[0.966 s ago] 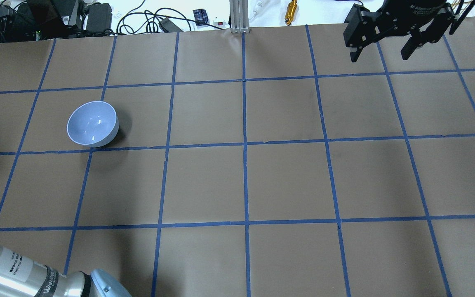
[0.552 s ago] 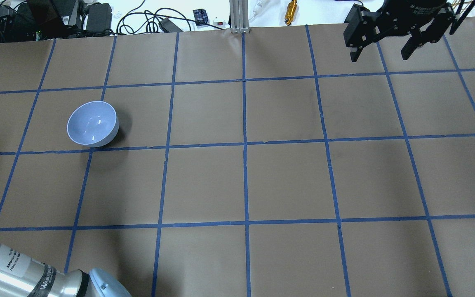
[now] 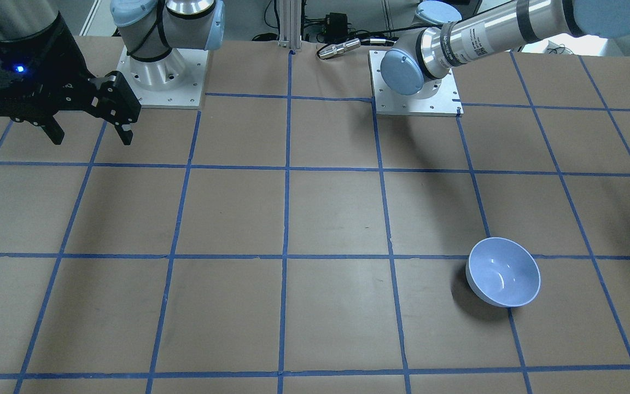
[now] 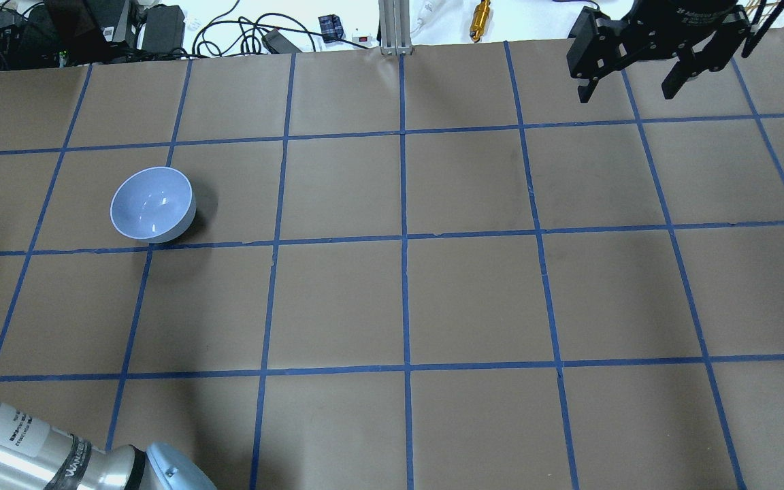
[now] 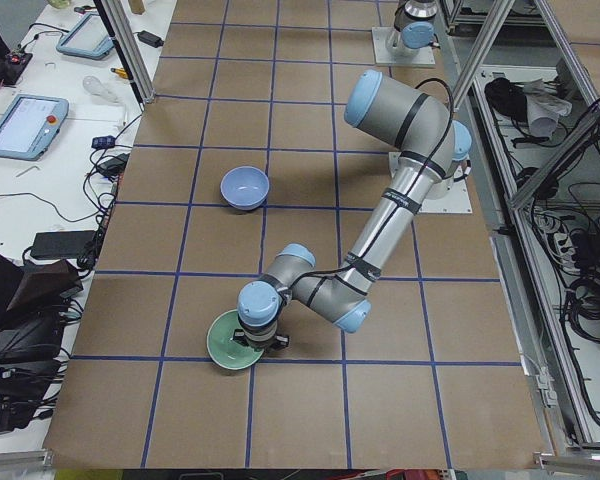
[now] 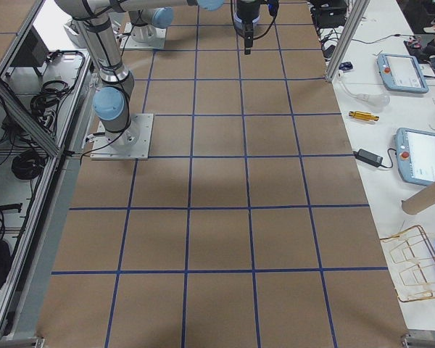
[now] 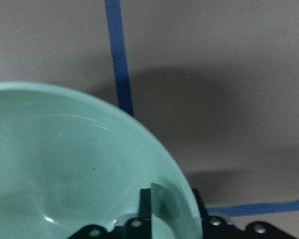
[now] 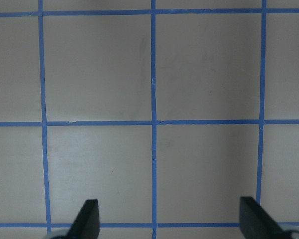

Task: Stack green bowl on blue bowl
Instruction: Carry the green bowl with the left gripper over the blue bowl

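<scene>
The green bowl (image 5: 223,352) sits at the table's left end; it fills the left wrist view (image 7: 65,164). My left gripper (image 5: 259,336) straddles its rim, one finger (image 7: 146,206) against the inside wall and the other outside, still closing on the rim. The blue bowl (image 4: 152,204) stands upright and empty about one and a half grid squares away, also seen in the front view (image 3: 503,272) and the left side view (image 5: 245,186). My right gripper (image 4: 630,85) hangs open and empty over the far right of the table (image 3: 89,134), far from both bowls.
The table (image 4: 405,299) is brown paper with a blue tape grid. Cables, power bricks and a brass part (image 4: 480,17) lie beyond the far edge. The arm bases stand on metal plates (image 3: 416,106). Tablets (image 6: 402,69) lie on a side bench.
My left arm's elbow has shifted slightly left at the bottom of the overhead view. The blue bowl and right gripper have not moved.
</scene>
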Robot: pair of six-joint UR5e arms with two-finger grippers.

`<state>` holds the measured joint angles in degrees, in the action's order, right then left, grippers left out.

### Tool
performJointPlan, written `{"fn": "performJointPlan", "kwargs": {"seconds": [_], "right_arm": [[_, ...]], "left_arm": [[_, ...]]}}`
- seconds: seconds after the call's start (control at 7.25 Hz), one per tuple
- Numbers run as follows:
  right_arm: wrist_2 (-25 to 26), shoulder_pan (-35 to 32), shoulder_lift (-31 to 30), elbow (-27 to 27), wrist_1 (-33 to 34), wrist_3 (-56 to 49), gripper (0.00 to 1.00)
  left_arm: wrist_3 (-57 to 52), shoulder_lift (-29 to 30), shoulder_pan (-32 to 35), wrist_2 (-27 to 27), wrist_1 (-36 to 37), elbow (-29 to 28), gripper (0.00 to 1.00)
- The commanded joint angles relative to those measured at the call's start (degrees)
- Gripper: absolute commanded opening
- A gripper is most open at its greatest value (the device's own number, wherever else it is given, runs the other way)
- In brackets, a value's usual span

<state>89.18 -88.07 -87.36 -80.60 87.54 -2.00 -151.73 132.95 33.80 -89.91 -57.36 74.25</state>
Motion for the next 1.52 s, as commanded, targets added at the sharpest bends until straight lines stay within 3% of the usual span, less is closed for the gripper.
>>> {"fn": "performJointPlan", "kwargs": {"seconds": [0.0,0.55,0.83,1.1,1.38], "right_arm": [[-0.1,0.0,-0.1,0.0,0.0,0.1,1.0],[-0.1,0.0,0.0,0.0,0.0,0.1,1.0],[-0.1,0.0,-0.1,0.0,0.0,0.1,1.0],[-0.1,0.0,0.0,0.0,0.0,0.1,1.0],[-0.1,0.0,0.0,0.0,0.0,0.1,1.0]], "left_arm": [[0.8,-3.1,0.1,1.3,-2.7,0.4,0.0],[11.1,-14.0,9.5,1.9,-13.2,2.8,0.0],[17.4,-20.2,16.6,1.9,-13.3,7.6,0.0],[29.8,-26.4,23.8,1.6,-12.6,16.4,0.0],[39.8,-29.8,31.0,1.4,-12.1,21.1,0.0]]}}
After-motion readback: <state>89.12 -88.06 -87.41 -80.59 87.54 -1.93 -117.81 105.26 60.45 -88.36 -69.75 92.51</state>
